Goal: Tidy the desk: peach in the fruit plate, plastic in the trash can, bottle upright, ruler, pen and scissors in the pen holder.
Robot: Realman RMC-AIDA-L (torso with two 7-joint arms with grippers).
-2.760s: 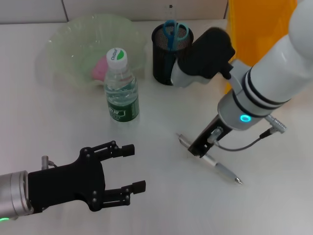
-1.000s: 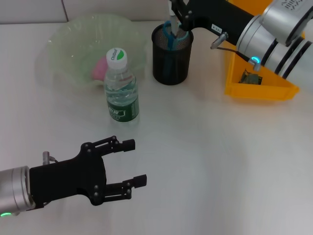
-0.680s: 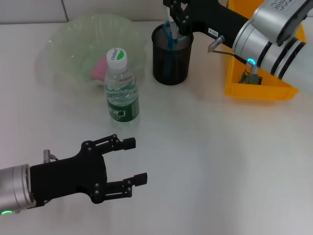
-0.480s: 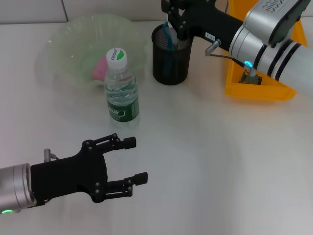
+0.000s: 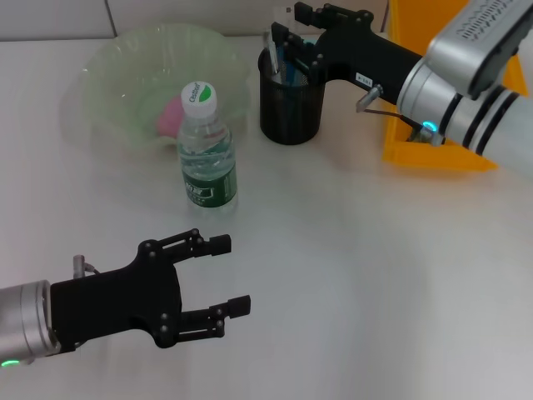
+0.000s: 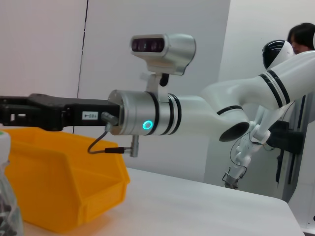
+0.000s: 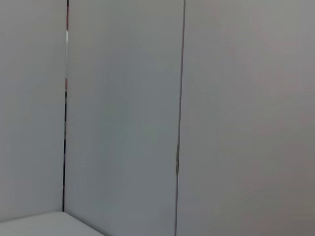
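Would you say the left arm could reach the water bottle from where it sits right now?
Probably yes. The left gripper hovers open over bare table, nearer the robot than the upright water bottle, with nothing between them. The right gripper is off at the pen holder, out of that path.

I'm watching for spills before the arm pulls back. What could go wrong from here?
The right claw sits open right over the pen holder, fingers spread at its rim; pulling back sideways could catch the rim and tip it, spilling the scissors. The upright bottle stands close beside the holder, so a toppling holder might knock it into the fruit plate. The left claw hangs open near the front edge, well clear.
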